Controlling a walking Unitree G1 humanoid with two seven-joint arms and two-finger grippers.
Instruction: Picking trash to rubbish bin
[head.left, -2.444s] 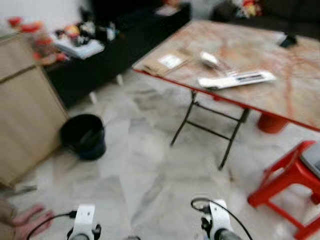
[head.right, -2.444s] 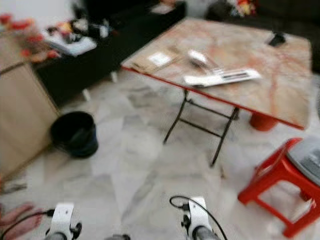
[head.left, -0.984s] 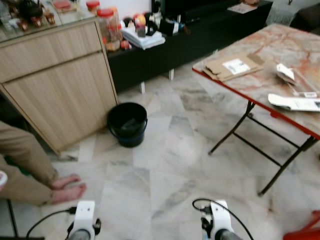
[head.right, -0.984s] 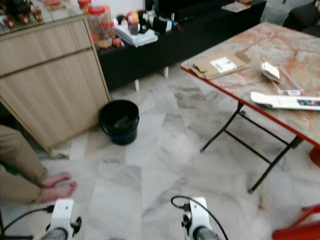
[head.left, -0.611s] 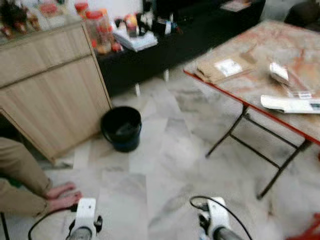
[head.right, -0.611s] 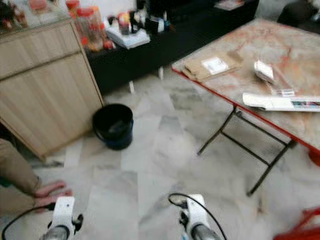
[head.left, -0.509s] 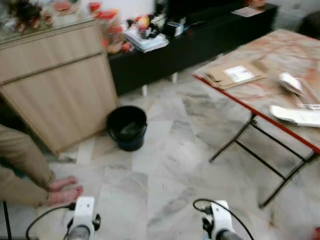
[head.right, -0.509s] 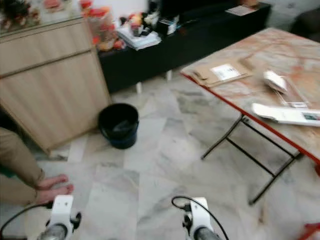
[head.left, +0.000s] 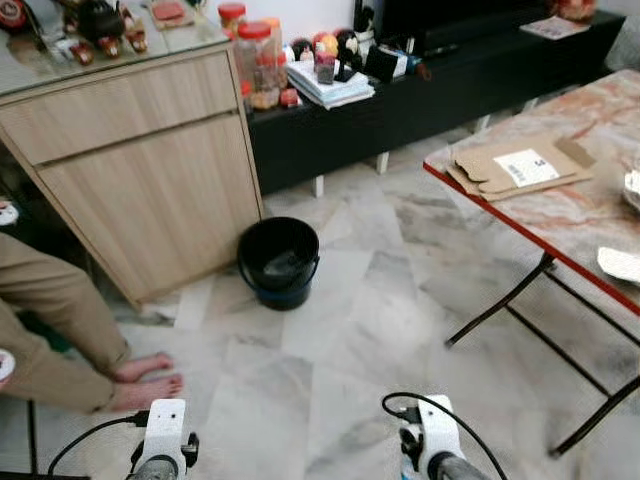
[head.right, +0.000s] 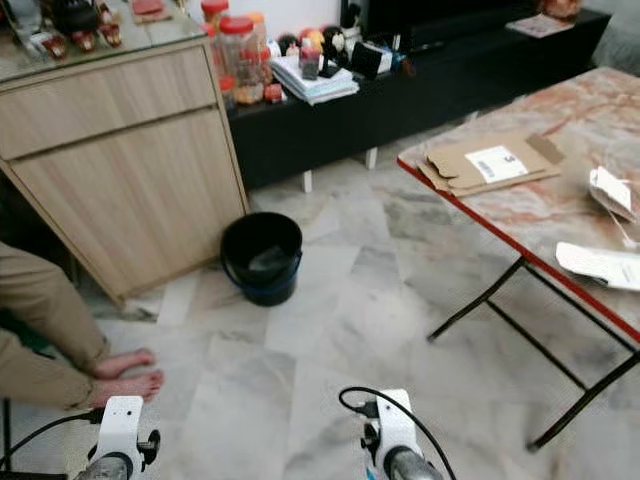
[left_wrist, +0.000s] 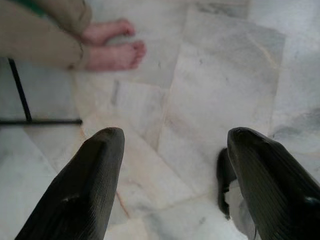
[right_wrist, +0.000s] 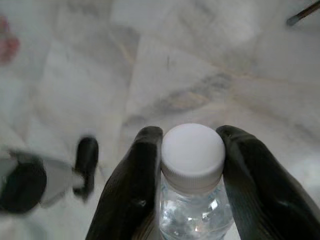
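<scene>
I'm standing in a home's living room — marble-tiled floor (head.left: 340, 330), a wooden sideboard (head.left: 150, 170) topped with trinkets, and a long black TV console (head.left: 440, 75) with snack jars. A folding table (head.left: 560, 200) holds cardboard mail — and a person's bare feet (head.left: 145, 380) rest nearby.

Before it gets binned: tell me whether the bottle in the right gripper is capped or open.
Capped. In the right wrist view a white screw cap sits on the clear bottle, which the right gripper holds between its jaws just below the cap.
</scene>
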